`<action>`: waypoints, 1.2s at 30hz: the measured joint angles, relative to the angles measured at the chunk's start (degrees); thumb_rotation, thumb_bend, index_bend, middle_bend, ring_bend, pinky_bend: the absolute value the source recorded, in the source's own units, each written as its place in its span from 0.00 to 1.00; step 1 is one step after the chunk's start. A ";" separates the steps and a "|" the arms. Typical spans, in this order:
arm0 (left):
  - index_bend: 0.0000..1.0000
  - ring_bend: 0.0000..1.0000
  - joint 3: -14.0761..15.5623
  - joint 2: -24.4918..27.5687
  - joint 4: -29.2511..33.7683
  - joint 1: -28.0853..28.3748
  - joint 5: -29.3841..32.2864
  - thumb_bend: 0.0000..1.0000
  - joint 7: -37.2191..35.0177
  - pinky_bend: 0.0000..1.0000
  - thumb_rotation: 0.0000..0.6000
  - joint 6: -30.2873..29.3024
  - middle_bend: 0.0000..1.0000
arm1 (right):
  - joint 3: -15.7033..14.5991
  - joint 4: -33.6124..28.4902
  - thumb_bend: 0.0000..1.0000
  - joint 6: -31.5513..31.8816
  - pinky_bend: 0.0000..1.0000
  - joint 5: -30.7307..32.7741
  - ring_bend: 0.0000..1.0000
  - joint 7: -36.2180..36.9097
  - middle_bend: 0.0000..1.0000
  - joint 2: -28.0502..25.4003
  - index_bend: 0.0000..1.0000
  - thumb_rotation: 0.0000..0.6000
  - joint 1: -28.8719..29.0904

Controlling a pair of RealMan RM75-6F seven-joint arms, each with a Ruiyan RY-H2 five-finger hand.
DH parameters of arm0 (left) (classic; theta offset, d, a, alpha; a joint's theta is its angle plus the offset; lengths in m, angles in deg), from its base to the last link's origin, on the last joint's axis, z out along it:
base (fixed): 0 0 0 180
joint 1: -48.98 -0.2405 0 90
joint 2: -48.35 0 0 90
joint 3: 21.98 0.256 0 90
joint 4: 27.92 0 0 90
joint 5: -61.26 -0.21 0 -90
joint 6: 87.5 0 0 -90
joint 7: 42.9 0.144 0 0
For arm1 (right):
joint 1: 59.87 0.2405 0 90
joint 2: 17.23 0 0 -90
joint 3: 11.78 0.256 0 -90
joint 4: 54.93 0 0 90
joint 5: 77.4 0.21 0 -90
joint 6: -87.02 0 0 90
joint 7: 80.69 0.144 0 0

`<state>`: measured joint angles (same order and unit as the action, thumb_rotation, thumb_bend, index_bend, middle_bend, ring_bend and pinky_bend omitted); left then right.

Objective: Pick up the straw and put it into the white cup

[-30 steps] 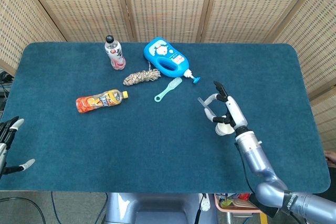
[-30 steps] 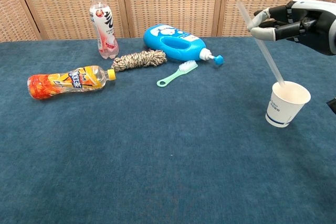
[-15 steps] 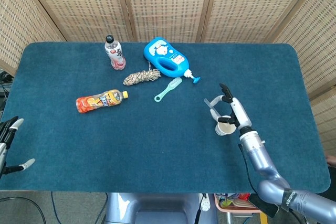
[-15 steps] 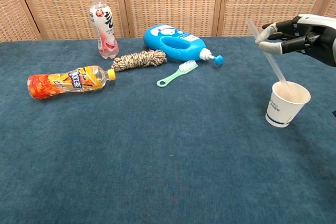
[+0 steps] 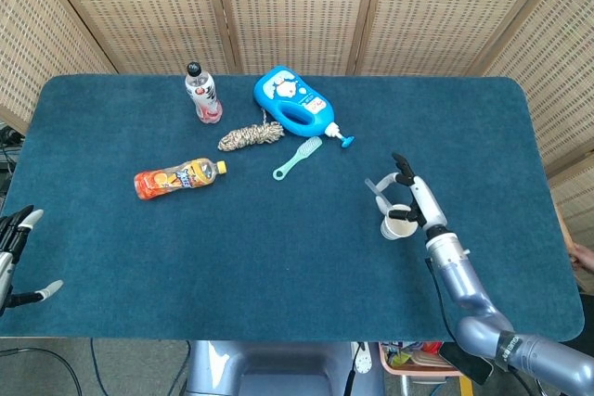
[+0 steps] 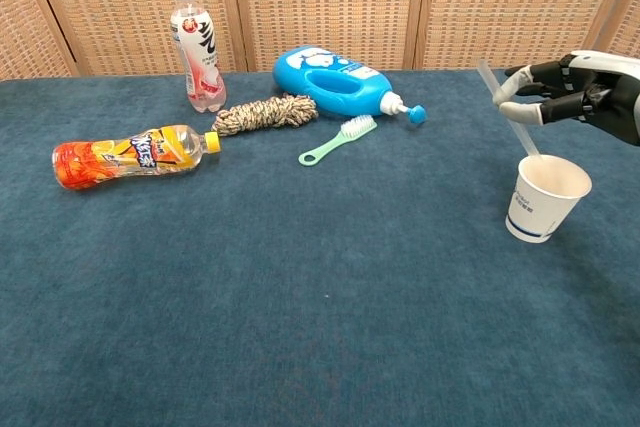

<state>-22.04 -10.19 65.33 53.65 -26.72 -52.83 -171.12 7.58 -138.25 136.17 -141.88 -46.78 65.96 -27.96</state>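
The white paper cup (image 6: 547, 202) stands upright on the blue cloth at the right, also seen in the head view as the cup (image 5: 397, 226). A clear straw (image 6: 508, 115) leans up and to the left, its lower end inside the cup. My right hand (image 6: 575, 97) hovers just above and behind the cup and pinches the straw's upper part between thumb and fingers. From the head view the right hand (image 5: 414, 198) sits right over the cup's far side, with the straw (image 5: 379, 190) poking out to its left. My left hand (image 5: 17, 257) hovers open above the table's near left edge.
At the back left lie a blue detergent bottle (image 6: 335, 82), a teal brush (image 6: 338, 139), a coil of rope (image 6: 266, 113), an upright drink bottle (image 6: 197, 50) and an orange juice bottle (image 6: 133, 155) on its side. The blue cloth (image 6: 300, 287) covers the table.
My right hand has sunk and drifted right toward the cup, carrying the straw. The straw's lower end has gone deeper into the cup. The left hand has stayed still.
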 measured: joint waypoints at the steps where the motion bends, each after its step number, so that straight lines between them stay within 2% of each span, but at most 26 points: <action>1: 0.00 0.00 -0.01 -0.01 0.03 0.01 0.01 0.10 0.06 0.00 1.00 0.01 0.00 | -0.05 0.07 0.23 -0.02 0.00 -0.31 0.00 0.46 0.00 0.00 0.60 1.00 -0.06; 2: 0.00 0.00 0.01 -0.01 0.02 0.00 0.01 0.10 0.13 0.00 1.00 0.02 0.00 | -0.08 0.14 0.16 -0.03 0.00 -0.65 0.00 1.07 0.00 0.01 0.55 1.00 -0.14; 4: 0.00 0.00 0.03 0.01 0.03 0.01 -0.02 0.10 0.14 0.00 1.00 0.03 0.00 | -0.17 0.36 0.12 -0.08 0.00 -1.61 0.00 3.03 0.00 -0.01 0.50 1.00 -0.36; 9: 0.00 0.00 0.09 0.09 0.10 -0.03 -0.14 0.10 0.02 0.00 1.00 -0.04 0.00 | -0.89 2.15 0.11 0.01 0.00 -5.21 0.00 7.77 0.00 -0.05 0.44 1.00 -0.93; 14: 0.00 0.00 0.17 0.12 0.17 0.03 -0.29 0.10 0.08 0.00 1.00 0.04 0.00 | -1.66 2.51 0.11 0.78 0.00 -7.02 0.00 8.82 0.00 -0.40 0.25 1.00 -1.42; 18: 0.00 0.00 0.26 0.18 0.21 -0.02 -0.49 0.10 -0.06 0.00 1.00 -0.07 0.00 | -2.32 1.46 0.09 3.17 0.00 -9.60 0.00 9.15 0.00 -1.45 0.14 1.00 -2.22; 23: 0.00 0.00 0.42 0.29 0.13 -0.30 -1.16 0.10 -0.45 0.00 1.00 -0.84 0.00 | -4.08 -0.26 0.01 7.69 0.00 -15.10 0.00 7.46 0.00 -4.59 0.02 1.00 -3.82; 26: 0.00 0.00 0.52 0.16 0.05 -0.56 -1.57 0.10 -0.07 0.00 1.00 -1.54 0.00 | -6.22 -1.78 0.00 11.22 0.00 -20.05 0.00 2.17 0.00 -8.07 0.00 1.00 -5.52; 29: 0.00 0.00 0.62 -0.22 -0.14 -0.86 -2.23 0.10 0.78 0.00 1.00 -2.46 0.00 | -7.79 -3.18 0.00 14.83 0.00 -22.45 0.00 -6.59 0.00 -10.54 0.00 1.00 -7.54; 36: 0.00 0.00 0.67 -1.24 -0.76 -1.52 -3.33 0.10 2.48 0.00 1.00 -4.35 0.00 | -12.47 -11.26 0.00 27.88 0.00 -26.23 0.00 -32.77 0.00 -16.90 0.00 1.00 -16.28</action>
<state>-21.37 -11.44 64.57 52.12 -30.06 -50.35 -175.48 -4.90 -149.51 164.04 -168.11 -79.56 49.06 -44.23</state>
